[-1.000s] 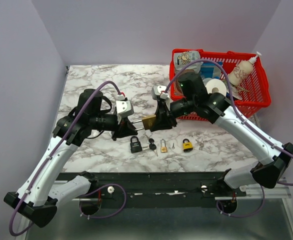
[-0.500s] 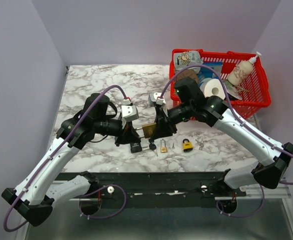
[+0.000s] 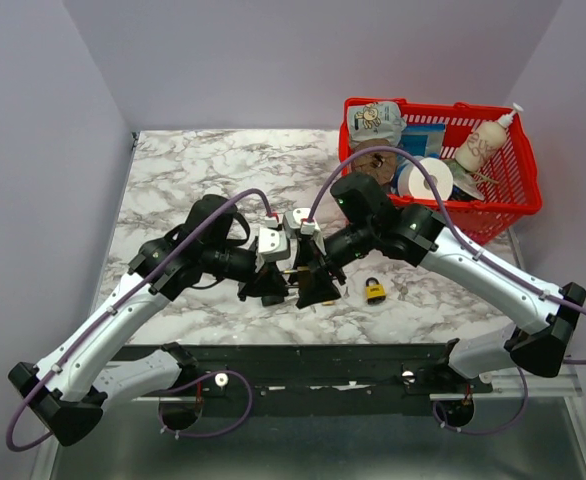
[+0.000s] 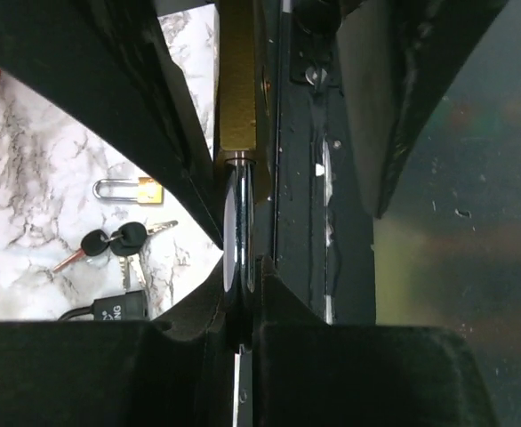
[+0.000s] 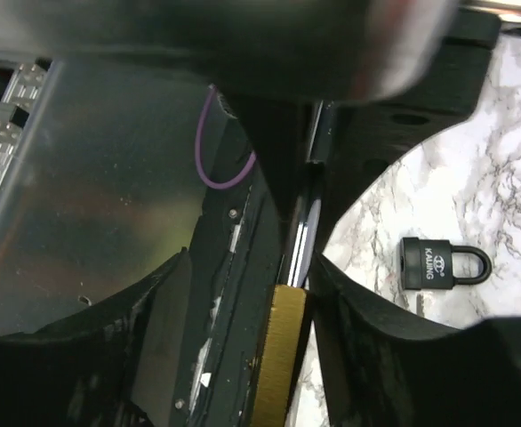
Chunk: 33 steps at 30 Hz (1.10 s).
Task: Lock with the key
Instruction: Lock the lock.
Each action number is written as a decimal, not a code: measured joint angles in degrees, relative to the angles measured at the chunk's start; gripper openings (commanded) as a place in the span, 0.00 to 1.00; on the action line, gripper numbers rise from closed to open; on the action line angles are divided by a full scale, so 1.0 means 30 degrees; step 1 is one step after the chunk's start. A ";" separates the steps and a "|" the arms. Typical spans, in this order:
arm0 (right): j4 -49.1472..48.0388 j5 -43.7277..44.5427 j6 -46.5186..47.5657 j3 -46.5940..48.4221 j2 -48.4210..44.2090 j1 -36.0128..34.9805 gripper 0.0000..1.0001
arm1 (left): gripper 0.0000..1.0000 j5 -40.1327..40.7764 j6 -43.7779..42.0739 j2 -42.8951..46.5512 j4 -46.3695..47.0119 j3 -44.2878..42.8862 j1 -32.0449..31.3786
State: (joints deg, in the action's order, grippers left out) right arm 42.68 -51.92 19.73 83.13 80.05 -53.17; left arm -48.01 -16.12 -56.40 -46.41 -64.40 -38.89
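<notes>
Near the middle of the desk's near edge, the brass padlock (image 4: pixel 236 89) hung between both arms, its long axis running left to right. The left gripper (image 3: pixel 271 284) clamped its shackle (image 4: pixel 240 240) and the right gripper (image 3: pixel 315 286) was at its body, whether pressing it or not could not be told. The keys (image 4: pixel 109 242) lay just beneath on the marble desk (image 3: pixel 193 170) (neither hand free to fetch them).

Seen from above, the brass padlock (image 4: pixel 236 89) is almost wholly hidden between the left gripper (image 3: pixel 269 287) and the right gripper (image 3: pixel 316 287) at the middle of the near edge of the surface (image 3: pixel 193 170). Its keyhole shows in no view. The right wrist view cuts its body off at the bottom edge, and a blurred mass (image 5: pixel 287 44) fills the top. The left gripper's finger covers most of the black padlock (image 4: pixel 109 309). Whether the right gripper presses the body cannot be told.
</notes>
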 measured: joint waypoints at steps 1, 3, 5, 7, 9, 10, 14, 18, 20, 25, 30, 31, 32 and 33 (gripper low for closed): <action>0.0029 0.0066 0.0248 -0.0066 -0.0051 -0.0080 0.65 | 0.00 -0.0022 -0.0510 -0.0029 -0.0066 0.0029 -0.0036; 0.0000 0.0153 0.0641 -0.0066 -0.0066 -0.0124 0.63 | 0.00 -0.0015 -0.1457 -0.0029 -0.0095 0.0029 -0.0044; 0.0022 0.0189 0.1071 -0.0058 -0.0066 -0.0131 0.63 | 0.00 -0.0015 -0.2222 -0.0073 -0.0109 0.0022 -0.0044; 0.0153 0.0284 0.1450 -0.0044 -0.0058 -0.0138 0.63 | 0.00 -0.0015 -0.2754 -0.0138 -0.0131 0.0007 -0.0044; 0.0255 0.0401 0.1625 0.0015 -0.0036 -0.0138 0.63 | 0.00 -0.0007 -0.3191 -0.0175 -0.0138 0.0007 -0.0058; 0.0277 0.0444 0.1668 0.0044 -0.0022 -0.0131 0.64 | 0.00 0.0000 -0.3395 -0.0197 -0.0168 -0.0029 -0.0058; 0.0670 0.0437 0.1515 0.0153 0.0058 0.0408 0.66 | 0.00 0.0109 -0.4014 -0.0204 -0.0291 -0.0138 -0.0058; 0.1086 0.0444 0.1311 0.0160 0.0029 0.1355 0.67 | 0.00 0.0364 -0.4116 -0.0197 -0.0350 -0.0138 -0.0058; 0.1078 0.0466 0.1129 0.0029 -0.0117 0.1807 0.67 | 0.00 0.0372 -0.4007 -0.0138 -0.0262 -0.0124 -0.0029; 0.0670 0.0510 0.0736 -0.0852 -0.1158 0.2288 0.62 | 0.00 0.0408 -0.3563 0.0160 0.0168 0.0138 0.0197; 0.0765 0.0503 0.1086 -0.0954 -0.1392 0.2295 0.54 | 0.00 0.0401 -0.3628 0.0109 0.0102 0.0138 0.0211; 0.0874 0.0510 0.1217 -0.0947 -0.1348 0.2295 0.47 | 0.00 0.0401 -0.3672 0.0066 0.0066 0.0117 0.0211; 0.0969 0.0510 0.1348 -0.0947 -0.1282 0.2295 0.44 | 0.00 0.0408 -0.3723 -0.0015 0.0022 0.0102 0.0211; 0.1064 0.0546 0.1464 -0.0947 -0.1224 0.2295 0.40 | 0.00 0.0408 -0.3767 -0.0124 -0.0022 0.0073 0.0211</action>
State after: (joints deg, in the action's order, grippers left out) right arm 45.87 -50.28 24.12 80.29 76.38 -46.28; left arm -46.78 -27.42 -56.77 -46.48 -64.18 -38.26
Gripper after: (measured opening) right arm 0.500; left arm 0.131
